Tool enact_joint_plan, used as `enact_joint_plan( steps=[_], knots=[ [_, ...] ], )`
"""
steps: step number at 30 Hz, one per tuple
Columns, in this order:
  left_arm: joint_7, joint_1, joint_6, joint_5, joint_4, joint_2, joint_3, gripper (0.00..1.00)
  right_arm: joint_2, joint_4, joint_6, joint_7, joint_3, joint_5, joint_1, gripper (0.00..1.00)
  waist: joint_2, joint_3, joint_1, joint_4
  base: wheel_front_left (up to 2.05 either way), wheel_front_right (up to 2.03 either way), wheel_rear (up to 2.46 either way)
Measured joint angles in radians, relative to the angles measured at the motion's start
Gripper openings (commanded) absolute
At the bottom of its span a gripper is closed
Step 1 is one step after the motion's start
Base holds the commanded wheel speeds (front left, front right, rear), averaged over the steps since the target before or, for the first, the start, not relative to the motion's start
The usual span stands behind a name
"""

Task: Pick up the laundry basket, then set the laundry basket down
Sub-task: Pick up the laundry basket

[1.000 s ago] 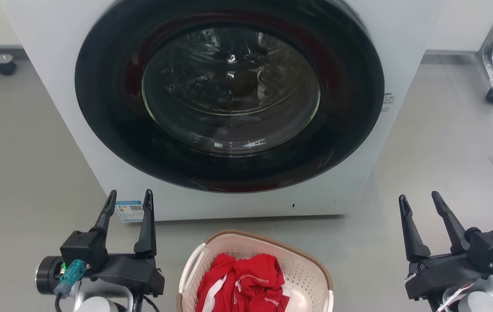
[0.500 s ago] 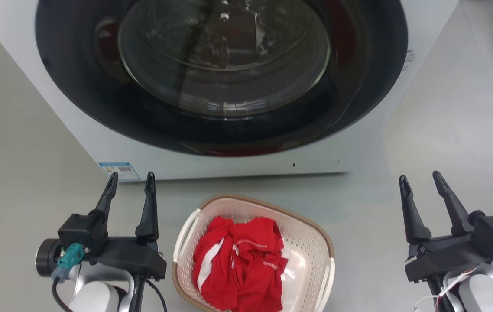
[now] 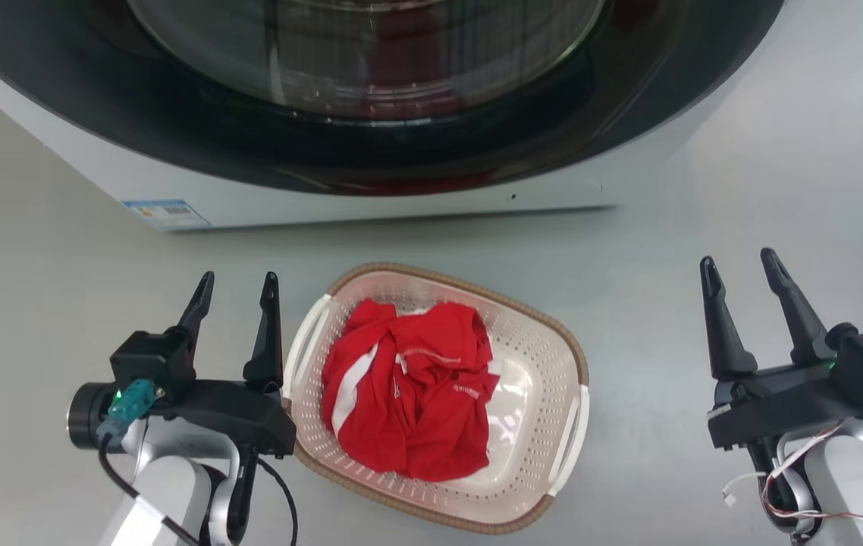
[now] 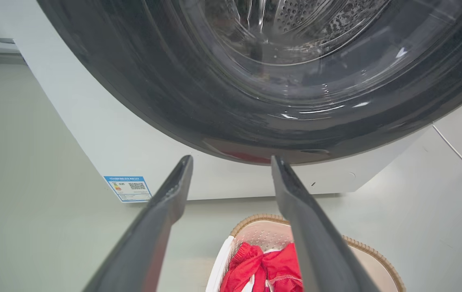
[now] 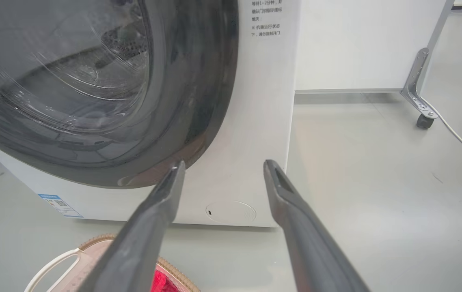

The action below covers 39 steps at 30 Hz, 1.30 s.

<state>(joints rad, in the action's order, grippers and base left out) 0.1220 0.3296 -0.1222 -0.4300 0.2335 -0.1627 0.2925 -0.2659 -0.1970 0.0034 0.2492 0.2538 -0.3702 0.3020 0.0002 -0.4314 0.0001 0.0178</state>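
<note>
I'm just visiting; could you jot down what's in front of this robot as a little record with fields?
Setting: grey floor before a white washing machine
Basket: laundry basket resting on the floor, near the machine's front
Contents: crumpled red garment with white trim
Left tool: open, close beside the basket's left handle, holding nothing
Right tool: open, well clear of the basket, holding nothing

So the left gripper [image 3: 239,279] sits low on its side and the right gripper [image 3: 738,259] mirrors it opposite. Both have their two dark fingers spread apart, pointing forward.
</note>
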Motion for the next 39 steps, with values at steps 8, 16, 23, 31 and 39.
enact_joint_plan(
  steps=[8, 16, 23, 31, 39],
  knots=[
    [-0.048, 0.061, 0.040, -0.007, 0.063, -0.011, 0.014, 1.00, 0.013, 0.005, 0.007, 0.000, 0.007, 0.000, 0.067, 1.00, 0.0001, -0.119, 0.0000, -0.013, 0.00, 0.00, 0.00],
    [-0.093, 0.137, 0.072, -0.013, 0.141, -0.037, 0.015, 1.00, 0.035, 0.023, 0.021, 0.000, 0.022, 0.000, 0.140, 1.00, 0.0000, -0.237, 0.0001, -0.036, 0.00, 0.00, 0.00],
    [-0.126, 0.221, 0.113, -0.029, 0.197, -0.065, -0.002, 1.00, 0.053, 0.026, 0.035, 0.000, 0.018, -0.018, 0.183, 1.00, 0.0000, -0.341, 0.0001, -0.062, 0.00, 0.00, 0.00],
    [-0.150, 0.295, 0.172, -0.061, 0.291, -0.099, -0.014, 1.00, 0.066, 0.010, 0.050, 0.000, 0.021, -0.021, 0.209, 1.00, 0.0000, -0.436, 0.0002, -0.093, 0.00, 0.00, 0.00],
    [-0.189, 0.347, 0.203, -0.071, 0.393, -0.114, -0.007, 1.00, 0.080, -0.014, 0.060, 0.000, 0.020, -0.027, 0.218, 1.00, 0.0000, -0.471, 0.0000, -0.121, 0.00, 0.00, 0.00]
  ],
)
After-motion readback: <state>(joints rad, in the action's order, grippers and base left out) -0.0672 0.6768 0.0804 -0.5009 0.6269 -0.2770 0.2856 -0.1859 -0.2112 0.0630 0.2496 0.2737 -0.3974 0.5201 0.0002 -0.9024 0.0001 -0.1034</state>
